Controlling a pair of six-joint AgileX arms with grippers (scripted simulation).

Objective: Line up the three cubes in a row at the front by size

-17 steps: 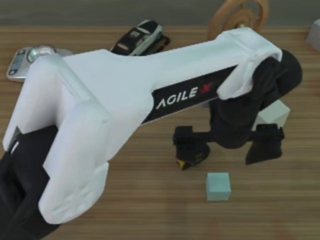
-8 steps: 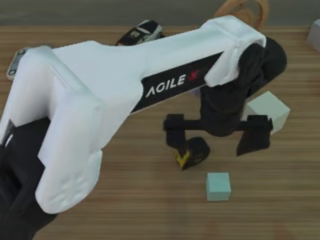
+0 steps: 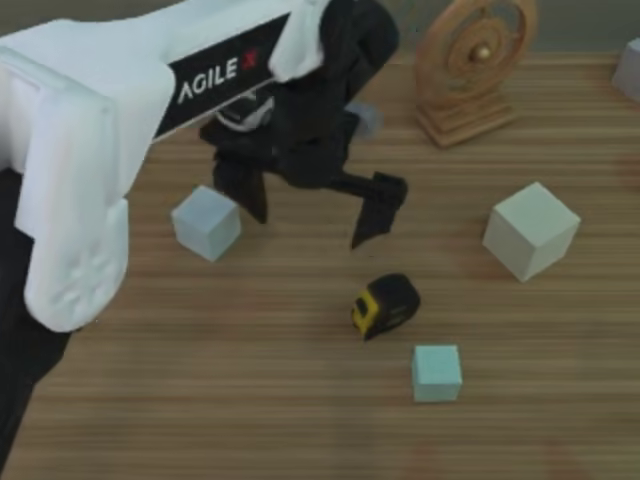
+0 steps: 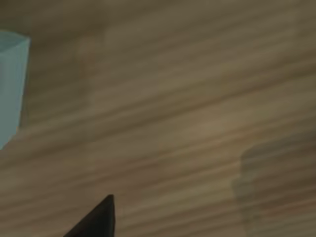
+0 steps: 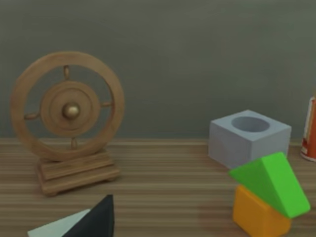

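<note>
Three cubes rest apart on the wood table. The medium pale blue cube (image 3: 206,223) is at the left, the large off-white cube (image 3: 531,230) at the right, and the small mint cube (image 3: 436,372) near the front. My left gripper (image 3: 315,205) hangs open and empty just right of the pale blue cube (image 4: 10,84), whose side shows in the left wrist view beside one dark fingertip (image 4: 101,222). The right arm is outside the top view. Its wrist view shows one dark fingertip (image 5: 101,219) of the right gripper, set wide apart, over a corner of the off-white cube (image 5: 59,228).
A yellow-black tape measure (image 3: 386,304) lies between the cubes. At the back stands a wooden wheel (image 3: 476,62). The right wrist view shows a grey block with a hole (image 5: 249,138), a green wedge (image 5: 271,182) on an orange block (image 5: 256,215), and a can (image 5: 310,131).
My left arm has swung from beside the large cube toward the back left, uncovering the pale blue cube. Its gripper stayed open. The cubes and tape measure have not moved.
</note>
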